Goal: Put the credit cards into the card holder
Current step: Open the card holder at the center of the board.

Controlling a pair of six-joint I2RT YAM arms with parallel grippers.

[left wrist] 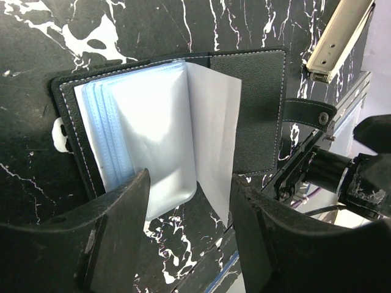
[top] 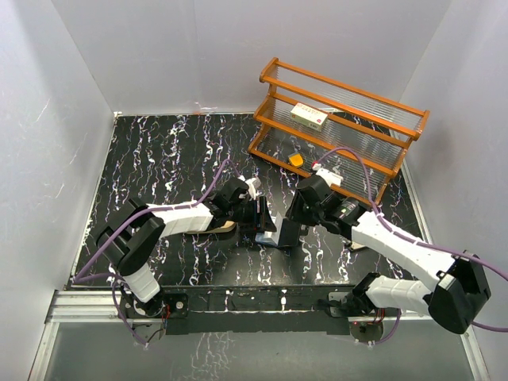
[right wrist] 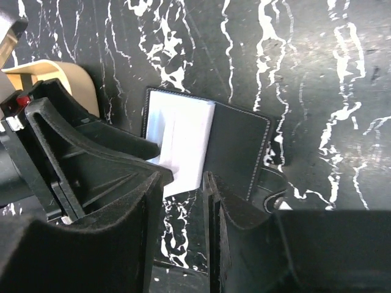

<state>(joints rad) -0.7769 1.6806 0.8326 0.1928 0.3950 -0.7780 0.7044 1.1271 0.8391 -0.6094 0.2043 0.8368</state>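
Observation:
The card holder (left wrist: 247, 110) lies open on the black marbled table, black cover down and pale blue-grey sleeves up, one sleeve (left wrist: 214, 128) standing on edge. It also shows in the right wrist view (right wrist: 235, 146) and the top view (top: 267, 225). My left gripper (left wrist: 189, 189) (top: 255, 206) is open and empty, its fingers on either side of the sleeves' near edge. My right gripper (right wrist: 183, 183) (top: 292, 215) is just beside the wallet, jaws apart with table showing between them. A thin dark flat edge (right wrist: 212, 244) lies against its right finger; I cannot tell whether it is a credit card. No other card shows.
A tan oval tray (right wrist: 67, 79) (top: 225, 228) lies under the left arm beside the wallet. An orange wooden rack (top: 341, 119) stands at the back right, holding a white-and-red box (top: 309, 116) and a small orange item (top: 296, 159). White walls enclose the table.

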